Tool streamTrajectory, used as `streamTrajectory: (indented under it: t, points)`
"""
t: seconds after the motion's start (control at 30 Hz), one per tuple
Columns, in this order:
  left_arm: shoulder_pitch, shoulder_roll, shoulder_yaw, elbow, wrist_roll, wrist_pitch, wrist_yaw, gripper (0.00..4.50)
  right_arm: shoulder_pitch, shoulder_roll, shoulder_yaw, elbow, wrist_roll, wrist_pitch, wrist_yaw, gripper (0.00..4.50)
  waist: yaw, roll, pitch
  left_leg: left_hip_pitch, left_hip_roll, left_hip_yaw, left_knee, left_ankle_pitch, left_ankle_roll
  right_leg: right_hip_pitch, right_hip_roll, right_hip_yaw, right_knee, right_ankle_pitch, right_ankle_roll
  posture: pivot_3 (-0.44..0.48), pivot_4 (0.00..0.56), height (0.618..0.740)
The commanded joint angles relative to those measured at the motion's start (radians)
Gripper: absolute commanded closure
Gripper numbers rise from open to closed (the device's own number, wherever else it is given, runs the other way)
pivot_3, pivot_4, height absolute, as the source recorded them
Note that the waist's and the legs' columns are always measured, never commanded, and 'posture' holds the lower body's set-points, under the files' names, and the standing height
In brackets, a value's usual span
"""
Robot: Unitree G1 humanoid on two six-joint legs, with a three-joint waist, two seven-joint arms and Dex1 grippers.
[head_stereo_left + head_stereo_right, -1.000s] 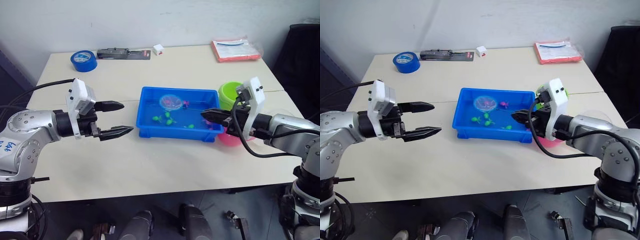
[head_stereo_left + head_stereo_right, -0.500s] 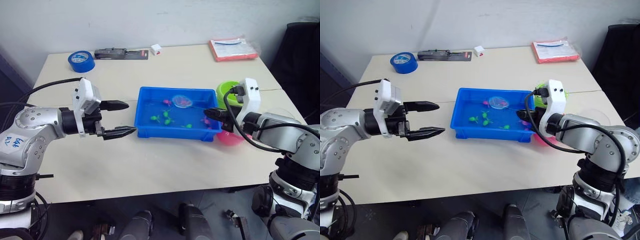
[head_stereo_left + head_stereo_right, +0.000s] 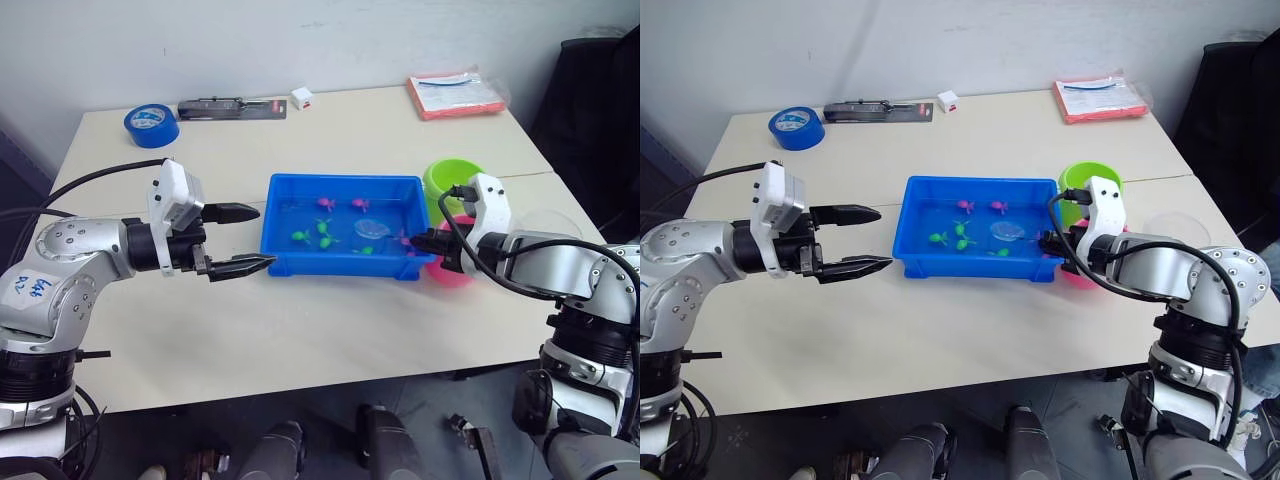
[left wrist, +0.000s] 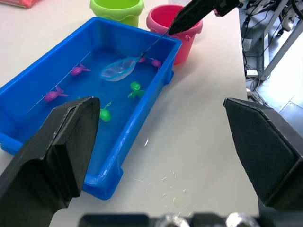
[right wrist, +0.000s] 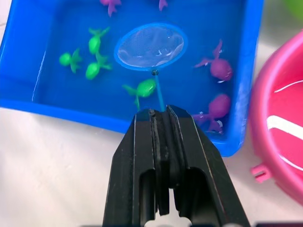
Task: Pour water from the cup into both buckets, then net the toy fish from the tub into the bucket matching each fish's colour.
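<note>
The blue tub (image 3: 330, 266) holds water and several green fish (image 3: 322, 236) and pink fish (image 3: 327, 203). My right gripper (image 3: 421, 242) sits at the tub's right end, shut on the net's thin stick. The net's hoop (image 5: 150, 46) lies low in the water among the fish, with no fish in it. The pink bucket (image 3: 457, 273) stands just under and behind that gripper, and the green bucket (image 3: 452, 180) is beyond it. A clear cup (image 3: 1177, 226) stands to the right of the buckets. My left gripper (image 3: 255, 239) hovers open just left of the tub, holding nothing.
At the table's far edge lie a blue tape roll (image 3: 151, 123), a black tool (image 3: 230, 107), a small white box (image 3: 301, 97) and a red packet (image 3: 455, 92). Bare tabletop stretches in front of the tub.
The net's hoop has travelled from the tub's far left part toward its right middle and dropped to the water. My right gripper drew back toward the pink bucket. The camera shifted.
</note>
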Motion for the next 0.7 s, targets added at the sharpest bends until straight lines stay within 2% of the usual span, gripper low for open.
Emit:
streamTrajectory:
  t: [0.03,0.23,0.7]
  points:
    - [0.006,0.001,0.018,-0.028,-0.005,-0.013,0.005,0.00,0.029,-0.086,0.106,-0.011,0.248,-0.170,-0.151,3.72,0.000,0.000,0.000,0.000,0.000,0.000,0.000,0.000,0.000,0.000,0.000,0.000,0.000,0.000,0.000,0.000,0.150,0.740]
    - [0.015,-0.003,0.020,-0.038,-0.008,-0.012,0.011,0.00,0.060,-0.136,0.195,-0.031,0.309,-0.313,-0.233,3.72,0.000,0.000,0.000,0.000,0.001,0.002,0.001,0.000,0.000,0.000,0.001,0.000,0.000,0.001,0.001,0.000,0.150,0.740]
    - [0.021,-0.006,0.023,-0.045,-0.008,-0.016,0.010,0.00,0.060,-0.130,0.225,-0.016,0.309,-0.367,-0.339,3.72,0.002,0.000,0.000,0.000,0.002,0.002,0.001,0.000,0.000,0.000,0.002,0.000,0.000,0.001,0.000,0.000,0.150,0.740]
